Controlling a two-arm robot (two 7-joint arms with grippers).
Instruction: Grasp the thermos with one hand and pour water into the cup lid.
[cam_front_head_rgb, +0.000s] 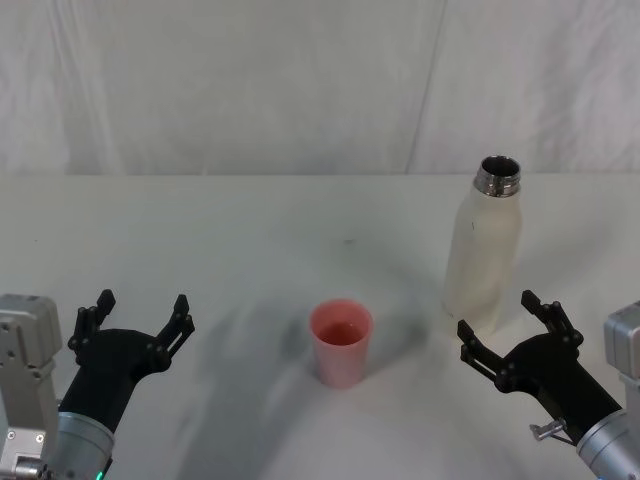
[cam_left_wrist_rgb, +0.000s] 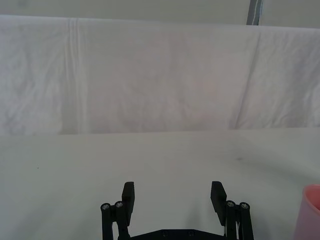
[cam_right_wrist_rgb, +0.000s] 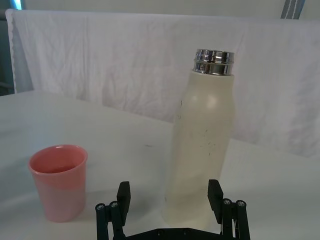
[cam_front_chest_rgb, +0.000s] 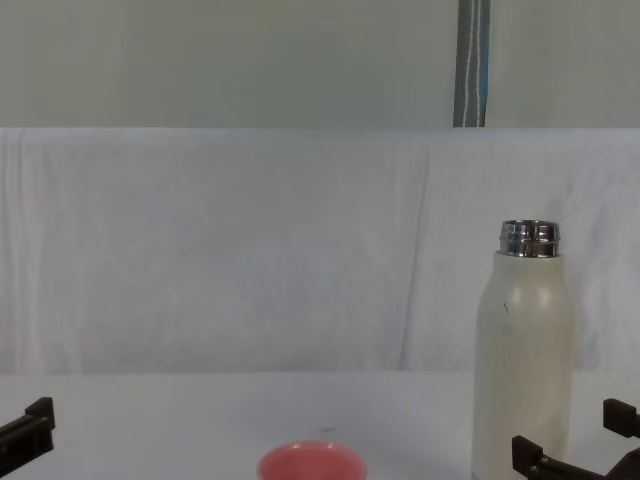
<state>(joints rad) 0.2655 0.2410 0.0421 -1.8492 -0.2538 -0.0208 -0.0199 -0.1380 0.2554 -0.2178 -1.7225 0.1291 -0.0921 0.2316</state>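
The cream-white thermos (cam_front_head_rgb: 483, 248) stands upright and uncapped on the white table, right of centre; its steel neck also shows in the right wrist view (cam_right_wrist_rgb: 202, 145) and chest view (cam_front_chest_rgb: 524, 350). My right gripper (cam_front_head_rgb: 508, 335) is open just in front of the thermos base, not touching it (cam_right_wrist_rgb: 170, 197). The pink cup lid (cam_front_head_rgb: 341, 342) (cam_right_wrist_rgb: 58, 181) (cam_front_chest_rgb: 311, 464) stands upright near the middle of the table, left of the thermos. My left gripper (cam_front_head_rgb: 138, 316) hovers open at the front left, with nothing between its fingers (cam_left_wrist_rgb: 172, 196).
A white cloth hangs as a backdrop (cam_front_head_rgb: 300, 80) behind the table. A small dark speck (cam_front_head_rgb: 348, 240) lies on the table beyond the cup lid. Open table lies between both arms.
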